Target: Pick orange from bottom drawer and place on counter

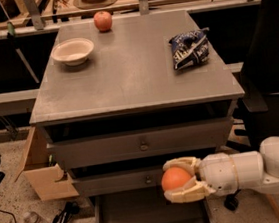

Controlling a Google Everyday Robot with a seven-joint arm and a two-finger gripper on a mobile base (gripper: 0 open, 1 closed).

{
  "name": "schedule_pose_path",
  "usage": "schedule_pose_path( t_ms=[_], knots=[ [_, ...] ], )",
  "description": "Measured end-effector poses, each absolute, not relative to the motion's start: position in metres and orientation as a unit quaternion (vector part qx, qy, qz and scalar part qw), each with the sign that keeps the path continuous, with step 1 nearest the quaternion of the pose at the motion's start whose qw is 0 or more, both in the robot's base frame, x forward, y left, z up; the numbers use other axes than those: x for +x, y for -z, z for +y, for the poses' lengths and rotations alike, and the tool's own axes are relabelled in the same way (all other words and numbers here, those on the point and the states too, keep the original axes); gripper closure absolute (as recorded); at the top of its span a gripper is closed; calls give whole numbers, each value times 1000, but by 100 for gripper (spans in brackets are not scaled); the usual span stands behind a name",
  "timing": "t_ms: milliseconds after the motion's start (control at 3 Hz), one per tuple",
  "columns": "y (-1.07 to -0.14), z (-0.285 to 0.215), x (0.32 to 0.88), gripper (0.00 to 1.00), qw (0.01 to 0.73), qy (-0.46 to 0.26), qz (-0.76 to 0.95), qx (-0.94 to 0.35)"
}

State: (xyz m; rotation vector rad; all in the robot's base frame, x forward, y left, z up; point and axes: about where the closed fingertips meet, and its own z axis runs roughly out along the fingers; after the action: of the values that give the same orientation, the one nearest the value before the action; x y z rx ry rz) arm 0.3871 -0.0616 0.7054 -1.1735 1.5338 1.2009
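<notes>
My gripper (pixel 180 180) reaches in from the right and is shut on the orange (pixel 175 179), one finger above it and one below. It holds the orange in the air above the open bottom drawer (pixel 141 219), in front of the middle drawer's face. The counter (pixel 129 69) lies higher up, beyond the gripper.
On the counter stand a white bowl (pixel 72 50) at the back left, a red apple (pixel 103 20) at the far edge and a dark blue chip bag (pixel 189 49) at the right. A cardboard box (pixel 40 170) sits left of the cabinet. Cables lie on the floor at lower left.
</notes>
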Motion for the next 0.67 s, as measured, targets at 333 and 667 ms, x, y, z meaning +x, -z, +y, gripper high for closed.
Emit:
schedule_pose_path(
  t_ms=[333, 667],
  knots=[
    [-796, -63, 426, 100, 456, -421, 638, -456],
    [-849, -64, 454, 100, 483, -384, 651, -441]
  ],
)
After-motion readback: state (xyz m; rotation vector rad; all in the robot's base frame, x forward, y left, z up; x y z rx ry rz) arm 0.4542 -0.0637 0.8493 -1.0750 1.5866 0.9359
